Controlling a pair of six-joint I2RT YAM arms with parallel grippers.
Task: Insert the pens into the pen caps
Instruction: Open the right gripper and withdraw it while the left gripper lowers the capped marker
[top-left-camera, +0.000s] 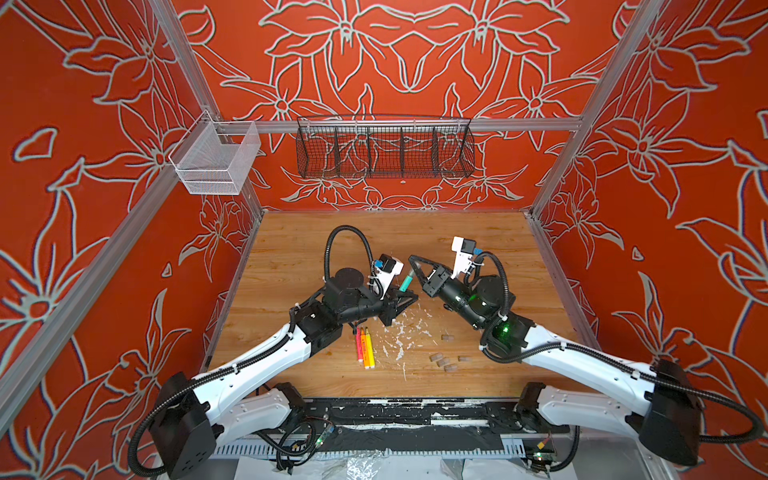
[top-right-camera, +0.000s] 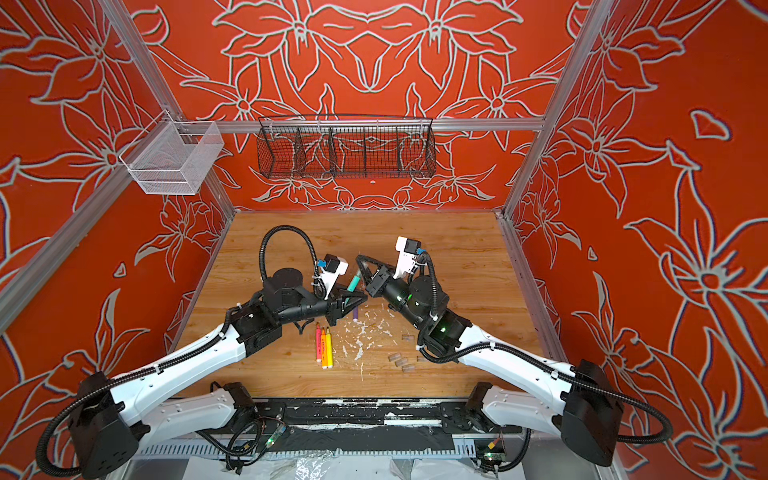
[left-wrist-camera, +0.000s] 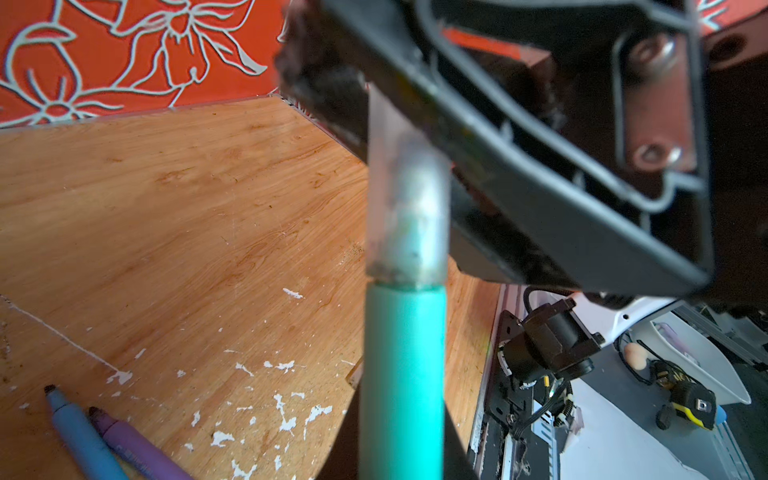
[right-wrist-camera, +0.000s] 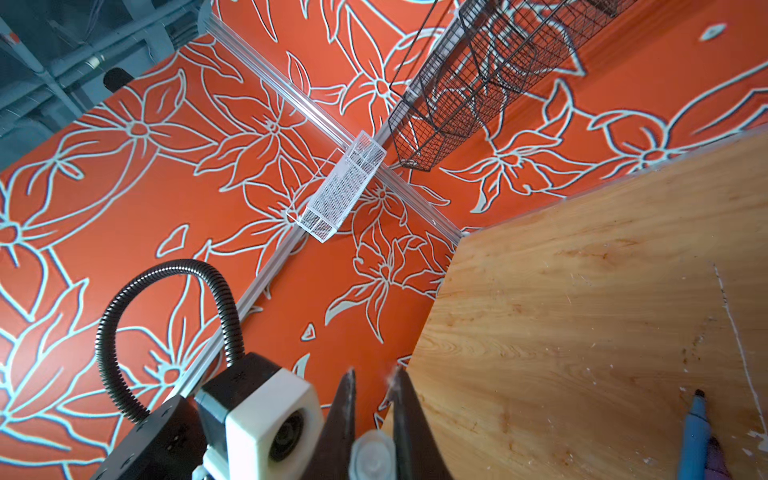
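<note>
Risk: clear cap (left-wrist-camera: 406, 208) sits over tip of green pen (left-wrist-camera: 401, 374), but dark seam shows at cap rim, so maybe not fully home. If right jaws let go too early, cap may fall to bench (top-left-camera: 291, 249) among white flecks (top-left-camera: 400, 337). Push off axis could tilt cap, or slide pen back through left jaws.

Left jaws pressed on lower barrel; pen held in air above bench middle. Right jaws pinch closed end of cap, one pad each side.

Pink, orange and yellow pens (top-left-camera: 363, 348) lie side by side on bench. Spare caps (top-left-camera: 436, 356) well apart from them.
</note>
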